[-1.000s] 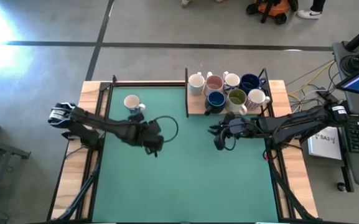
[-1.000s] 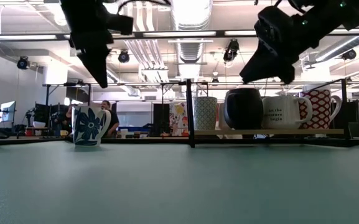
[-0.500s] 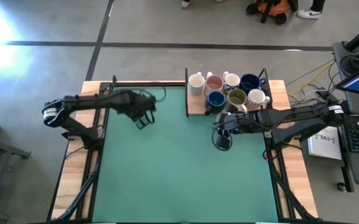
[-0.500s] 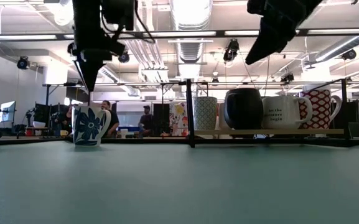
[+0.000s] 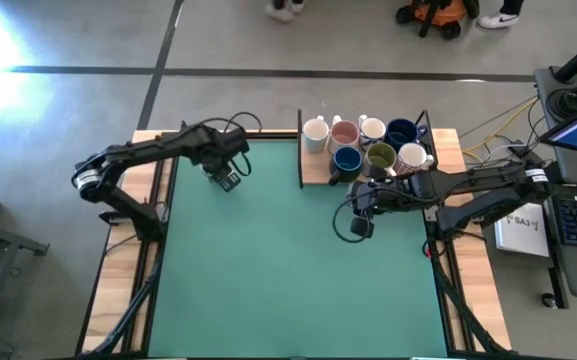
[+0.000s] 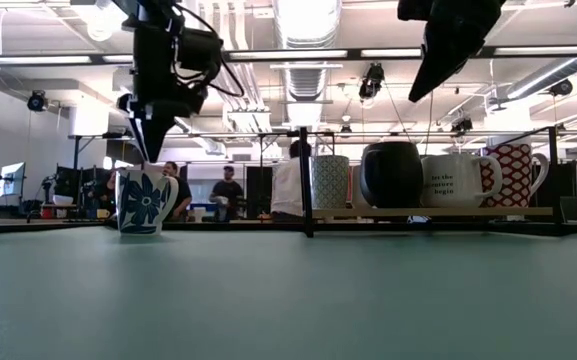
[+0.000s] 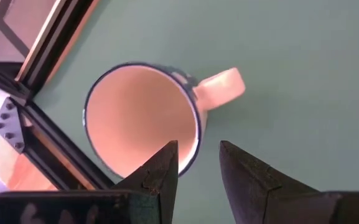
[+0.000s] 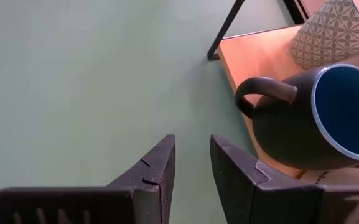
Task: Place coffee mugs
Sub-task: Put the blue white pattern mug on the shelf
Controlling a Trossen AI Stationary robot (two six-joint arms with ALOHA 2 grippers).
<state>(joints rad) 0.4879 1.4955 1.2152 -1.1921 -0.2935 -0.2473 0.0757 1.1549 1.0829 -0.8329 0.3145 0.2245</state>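
My left pincer (image 7: 198, 165) is hovering just above the white mug with the blue flower pattern (image 6: 143, 201), its dark fingers (image 7: 157, 174) slightly parted over the rim and gripping nothing. That mug is standing upright on the green worktop (image 5: 268, 280) near the far left corner, so I am judging that one as still to be placed. My right pincer (image 8: 191, 165) is hanging in the air beside the wooden shelf (image 5: 313, 172), narrowly open and empty, near the dark mug with the blue inside (image 8: 303, 118). About seven mugs are already placed on that shelf, among them a pink one (image 5: 344, 133) and an olive-green one (image 5: 380, 156), so most of the placing is done.
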